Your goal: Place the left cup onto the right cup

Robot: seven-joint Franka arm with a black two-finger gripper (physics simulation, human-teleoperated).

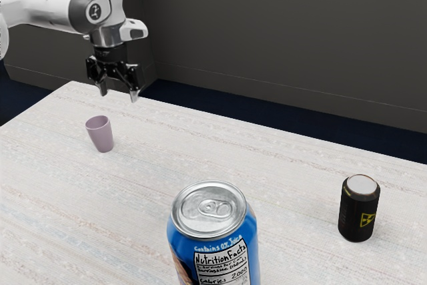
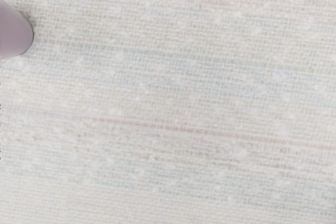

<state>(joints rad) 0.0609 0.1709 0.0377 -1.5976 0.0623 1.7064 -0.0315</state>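
Spread and empty, the black two-finger hand (image 1: 119,93) hangs at one o'clock of the small lilac plastic cup (image 1: 99,133). The black cylindrical cup (image 1: 358,207) stands well apart at four o'clock.

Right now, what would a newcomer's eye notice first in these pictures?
The big blue can with its nutrition label stands nearest the camera, at the exterior view's lower middle. Farther back, a lilac cup stands at that view's left, near the raised open tool, and a black cup at its right.
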